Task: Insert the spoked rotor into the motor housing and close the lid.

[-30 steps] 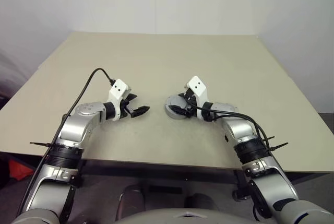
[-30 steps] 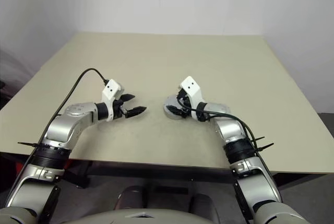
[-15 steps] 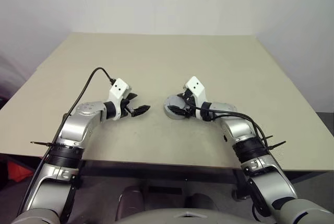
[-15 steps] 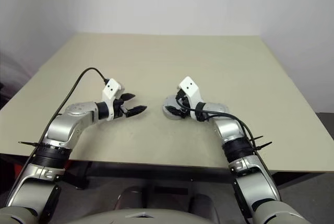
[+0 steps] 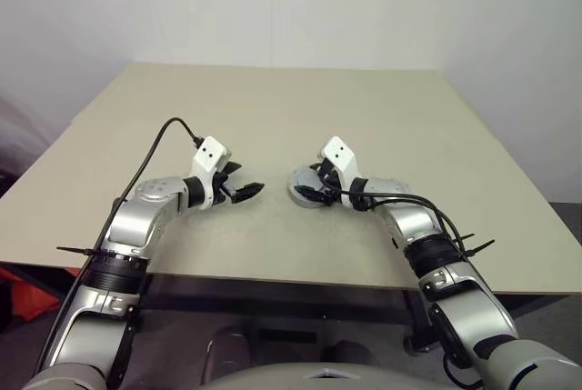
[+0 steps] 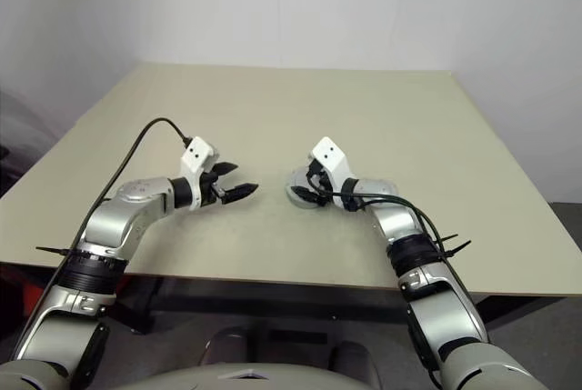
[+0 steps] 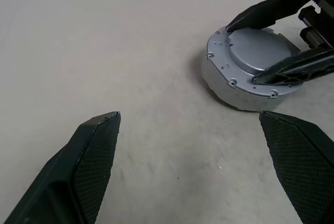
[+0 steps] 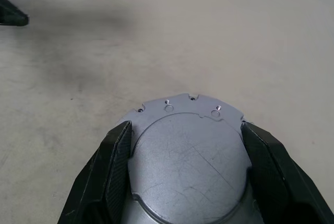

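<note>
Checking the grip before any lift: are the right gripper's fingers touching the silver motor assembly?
Touching. In the right wrist view both fingers press against opposite sides of the motor assembly, with no gap visible.

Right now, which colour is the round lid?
Silver-grey lid, best seen in the right wrist view.

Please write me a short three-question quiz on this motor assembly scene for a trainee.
1. True or false: the lid lies on top of the motor housing.
2. Which gripper straddles the housing? A) the left gripper B) the right gripper C) both
3. Fill in: the left gripper's fingers stand wide ____ over bare table.

Key:
1. True. The silver lid covers the housing, so nothing inside shows.
2. B. The right gripper's two fingers sit at opposite sides of the lid; whether they press it cannot be told. The left gripper hangs apart from the housing, holding nothing.
3. Open.
</note>
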`<state>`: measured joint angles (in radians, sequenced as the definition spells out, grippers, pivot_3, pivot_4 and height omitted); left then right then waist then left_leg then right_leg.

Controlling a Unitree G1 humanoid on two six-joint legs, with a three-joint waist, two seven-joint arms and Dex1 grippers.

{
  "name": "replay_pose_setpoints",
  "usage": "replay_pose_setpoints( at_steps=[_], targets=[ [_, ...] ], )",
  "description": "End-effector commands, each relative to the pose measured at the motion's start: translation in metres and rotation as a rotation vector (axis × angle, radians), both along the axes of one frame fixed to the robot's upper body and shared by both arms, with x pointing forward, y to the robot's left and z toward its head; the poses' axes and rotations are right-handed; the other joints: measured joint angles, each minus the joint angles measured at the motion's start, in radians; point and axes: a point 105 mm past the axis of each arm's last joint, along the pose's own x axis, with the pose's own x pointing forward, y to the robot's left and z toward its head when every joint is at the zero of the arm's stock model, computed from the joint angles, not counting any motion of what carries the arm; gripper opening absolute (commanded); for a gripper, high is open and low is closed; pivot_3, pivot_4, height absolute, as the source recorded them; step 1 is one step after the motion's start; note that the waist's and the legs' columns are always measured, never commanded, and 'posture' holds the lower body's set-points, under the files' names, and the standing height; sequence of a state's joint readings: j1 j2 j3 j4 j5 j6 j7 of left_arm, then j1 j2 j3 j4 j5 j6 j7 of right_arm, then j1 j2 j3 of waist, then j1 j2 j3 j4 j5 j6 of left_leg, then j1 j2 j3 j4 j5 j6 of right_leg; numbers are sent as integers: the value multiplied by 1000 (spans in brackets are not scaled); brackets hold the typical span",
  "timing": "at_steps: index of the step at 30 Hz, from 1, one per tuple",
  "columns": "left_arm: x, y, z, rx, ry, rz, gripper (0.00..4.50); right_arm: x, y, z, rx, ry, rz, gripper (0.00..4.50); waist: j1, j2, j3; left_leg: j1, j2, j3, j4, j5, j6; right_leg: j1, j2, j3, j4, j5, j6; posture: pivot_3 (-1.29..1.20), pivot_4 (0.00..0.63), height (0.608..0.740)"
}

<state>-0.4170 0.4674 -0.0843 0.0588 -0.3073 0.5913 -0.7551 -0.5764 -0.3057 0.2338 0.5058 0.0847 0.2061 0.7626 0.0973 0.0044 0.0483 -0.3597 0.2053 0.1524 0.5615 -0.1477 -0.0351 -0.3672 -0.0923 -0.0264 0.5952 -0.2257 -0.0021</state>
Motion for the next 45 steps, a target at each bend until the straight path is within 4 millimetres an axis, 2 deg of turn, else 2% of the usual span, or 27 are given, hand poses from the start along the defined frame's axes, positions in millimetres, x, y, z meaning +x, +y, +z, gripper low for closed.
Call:
replay_pose_setpoints(
  at_steps=[1,4,8,14,19,23,28,35,38,45],
  targets=[
    [-1,-6,13,-7,-52,-23,4500,-11,-18,-33,0,216,-78,3230,0,0,0,0,0,-1,0,0,0,1,0,-1,-2,0,0,0,0,740],
    [-2,-6,12,-7,-49,-23,4500,-11,-13,-20,71,252,-70,3230,0,-1,-1,-3,0,-2,-2,0,0,2,0,0,-7,0,0,0,0,740],
    [-2,-6,12,-7,-48,-21,4500,-9,-14,-16,27,201,-51,3230,-2,-3,-2,-8,1,-1,-2,-2,3,1,1,1,-5,1,-1,0,0,740],
    [-1,-3,13,-5,-49,-13,4500,-12,-16,-19,-59,78,12,3230,-4,-3,-2,-9,1,6,-3,-4,5,-7,4,0,11,4,-9,0,0,740],
    [-1,-3,13,-4,-50,-11,4500,-13,-16,-25,-74,49,16,3230,-3,-3,-2,-8,1,7,-6,-3,4,-9,5,1,11,0,-3,0,0,740],
    [-1,-3,14,-4,-51,-15,4500,-10,-11,-19,68,120,-45,3230,-5,-3,-2,-8,1,7,-6,-3,4,-9,3,2,9,-1,-3,0,0,740],
    [0,-3,14,-3,-51,-17,4500,-8,-4,4,224,171,-40,3230,-4,-2,-2,-9,1,2,-6,-3,4,-10,3,2,9,-1,-3,0,0,740],
    [1,-2,15,-3,-57,-12,4500,-12,-9,-6,67,91,13,3230,-4,-3,-2,-10,1,4,-9,-3,4,-13,4,2,10,1,-5,0,0,740],
    [1,-2,15,-2,-57,-10,4500,-10,-8,-5,78,79,-2,3230,-5,-3,-2,-10,1,10,-12,-3,3,-16,5,2,10,2,-9,0,0,740],
    [1,-1,15,-1,-56,-9,4500,-2,-4,8,130,4,-29,3230,-6,-3,-1,-10,1,12,-13,-3,3,-18,5,3,10,-1,-4,0,0,740]
  ],
)
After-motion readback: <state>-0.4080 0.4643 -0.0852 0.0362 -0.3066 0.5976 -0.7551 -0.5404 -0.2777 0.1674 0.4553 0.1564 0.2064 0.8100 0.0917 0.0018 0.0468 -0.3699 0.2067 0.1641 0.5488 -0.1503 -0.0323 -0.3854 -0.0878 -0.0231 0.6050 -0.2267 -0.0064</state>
